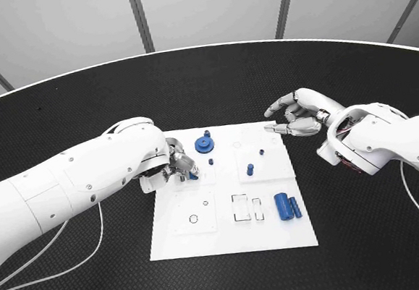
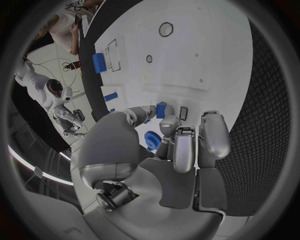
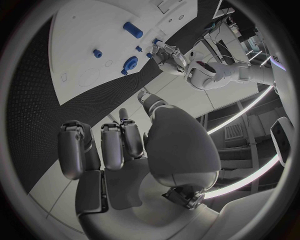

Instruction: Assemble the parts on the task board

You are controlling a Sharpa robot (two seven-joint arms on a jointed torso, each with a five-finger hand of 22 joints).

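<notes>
The white task board (image 1: 234, 240) lies mid-table. My left hand (image 1: 175, 163) is at the board's left edge and pinches a small blue part (image 2: 161, 110) between thumb and a finger, just above the board (image 2: 206, 60). A round blue gear-like part (image 1: 204, 144) stands on the board right beside that hand, with small blue pegs (image 1: 250, 170) further in. Two blue cylinders (image 1: 282, 204) lie near the board's right edge. My right hand (image 1: 296, 120) hovers at the board's far right corner, its fingers (image 3: 112, 145) curled in with nothing in them.
The black table (image 1: 81, 280) spreads wide around the board. White cables (image 1: 73, 259) trail across it under my left arm. Rectangular slots (image 1: 242, 207) and a round recess (image 1: 191, 218) mark the board's near half.
</notes>
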